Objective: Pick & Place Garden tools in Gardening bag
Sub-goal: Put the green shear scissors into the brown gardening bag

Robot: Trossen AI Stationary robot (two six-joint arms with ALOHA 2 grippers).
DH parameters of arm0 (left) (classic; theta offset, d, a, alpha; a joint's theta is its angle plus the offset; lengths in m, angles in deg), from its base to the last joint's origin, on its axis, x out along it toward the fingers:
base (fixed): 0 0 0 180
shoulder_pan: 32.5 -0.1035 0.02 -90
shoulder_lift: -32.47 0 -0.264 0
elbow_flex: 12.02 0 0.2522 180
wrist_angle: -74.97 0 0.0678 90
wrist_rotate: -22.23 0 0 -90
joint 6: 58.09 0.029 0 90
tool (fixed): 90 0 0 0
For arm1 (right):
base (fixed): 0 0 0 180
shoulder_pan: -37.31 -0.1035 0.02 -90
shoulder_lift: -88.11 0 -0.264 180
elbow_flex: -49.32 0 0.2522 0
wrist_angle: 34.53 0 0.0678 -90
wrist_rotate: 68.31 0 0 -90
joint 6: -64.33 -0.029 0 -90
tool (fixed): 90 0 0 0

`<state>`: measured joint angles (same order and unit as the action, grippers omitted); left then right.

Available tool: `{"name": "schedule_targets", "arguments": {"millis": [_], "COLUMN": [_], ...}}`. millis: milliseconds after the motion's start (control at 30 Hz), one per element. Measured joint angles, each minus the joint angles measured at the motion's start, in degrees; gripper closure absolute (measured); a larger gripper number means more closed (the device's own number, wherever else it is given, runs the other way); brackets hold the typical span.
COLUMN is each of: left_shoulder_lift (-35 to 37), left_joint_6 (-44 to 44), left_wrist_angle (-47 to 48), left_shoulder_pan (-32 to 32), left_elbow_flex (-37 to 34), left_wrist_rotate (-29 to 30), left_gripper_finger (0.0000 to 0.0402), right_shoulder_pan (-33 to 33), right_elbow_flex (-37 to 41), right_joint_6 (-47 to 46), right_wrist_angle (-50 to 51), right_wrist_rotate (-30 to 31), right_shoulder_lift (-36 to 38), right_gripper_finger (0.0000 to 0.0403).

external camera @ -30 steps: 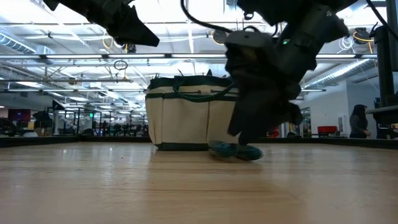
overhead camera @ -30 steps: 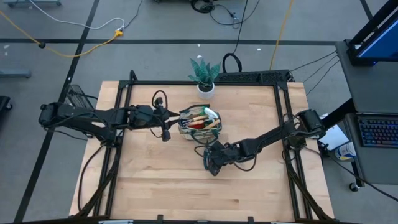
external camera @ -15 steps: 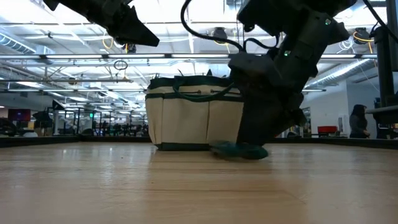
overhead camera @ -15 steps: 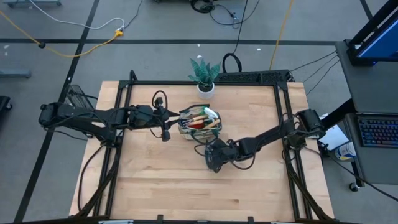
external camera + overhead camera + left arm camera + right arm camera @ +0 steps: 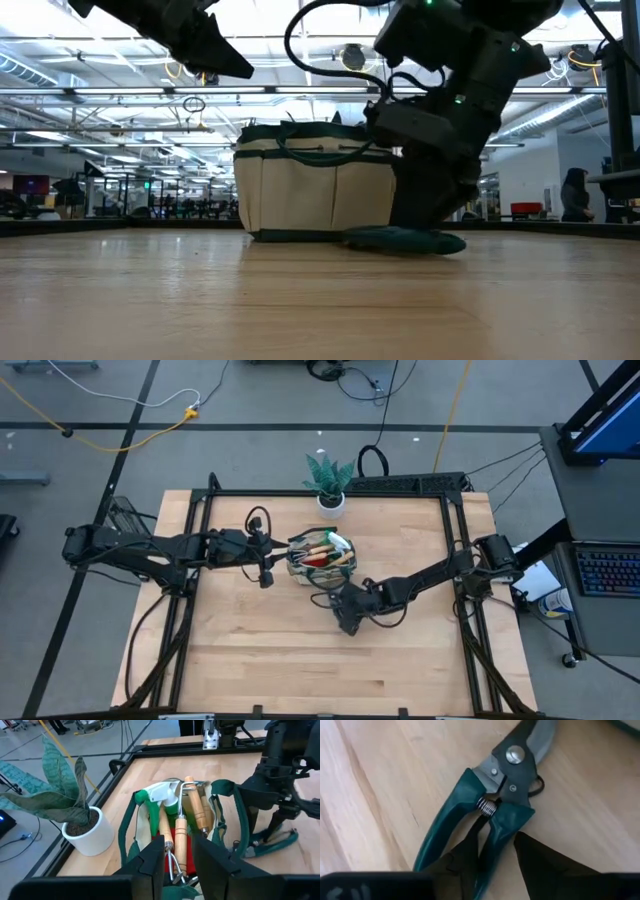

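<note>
The beige gardening bag with green trim stands on the table's middle. It holds the green spray bottle, wooden-handled tools and a red glove. The dark pruning shears with teal handles lie flat on the table just near-right of the bag, as the low view also shows. My right gripper is open, down at the shears, astride one handle. My left gripper is open and empty, above the bag's left rim. My right gripper comes from above, pointing down. One finger stands between the shears' two handles and the other outside one handle, near the spring. The shears lie flat on the table. Whether the fingers touch the handle I cannot tell.
A potted green plant in a white pot stands at the far edge behind the bag. A black frame runs round the table. There is bare wood toward the near edge.
My right gripper has moved a little toward the bag and the far edge and come down at the shears. In the low view more of the shears shows, lying flat on the table.
</note>
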<state>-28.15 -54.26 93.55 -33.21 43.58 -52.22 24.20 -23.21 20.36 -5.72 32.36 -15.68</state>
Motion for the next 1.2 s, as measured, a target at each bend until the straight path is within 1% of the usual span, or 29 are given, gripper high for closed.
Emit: {"name": "schedule_targets", "arguments": {"millis": [167,333,433,567,633,767,933,1000,1067,1200], "left_shoulder_lift": [0.0,0.0,0.0,0.0,0.0,0.0,-0.3,-0.8,-1.2,-3.1], "left_joint_6": [-0.3,-1.4,-1.5,-1.5,-1.3,-1.2,-0.7,1.0,2.9,5.1], "left_wrist_angle": [0.2,0.2,0.2,0.2,0.2,0.2,1.2,1.7,2.6,2.4], "left_shoulder_pan": [0.0,0.0,0.0,0.0,0.0,0.0,0.0,0.0,0.2,0.4], "left_elbow_flex": [0.0,0.0,0.0,0.0,0.0,0.0,0.0,0.0,0.0,0.0], "left_wrist_rotate": [0.0,0.0,0.0,0.0,-0.5,-1.3,-6.8,-8.8,-9.7,-9.6], "left_gripper_finger": [0.0300,0.0300,0.0300,0.0300,0.0300,0.0300,0.0300,0.0300,0.0300,0.0300], "right_shoulder_pan": [-0.1,0.0,0.3,0.4,0.4,0.4,0.4,0.4,0.6,1.2], "right_elbow_flex": [-0.1,-0.1,0.0,0.3,0.5,0.2,0.3,0.2,0.2,0.2], "right_joint_6": [12.4,21.2,24.8,27.0,27.8,31.3,39.1,42.5,45.4,49.9], "right_wrist_angle": [3.4,4.7,5.0,6.2,7.5,5.9,4.0,2.2,1.6,0.9], "right_wrist_rotate": [1.0,2.7,2.7,2.8,2.9,4.0,4.6,5.7,6.7,7.3], "right_shoulder_lift": [0.0,0.1,0.6,2.8,5.3,10.9,17.0,19.0,20.4,22.3], "right_gripper_finger": [0.0319,0.0365,0.0366,0.0366,0.0366,0.0366,0.0366,0.0366,0.0366,0.0366]}}
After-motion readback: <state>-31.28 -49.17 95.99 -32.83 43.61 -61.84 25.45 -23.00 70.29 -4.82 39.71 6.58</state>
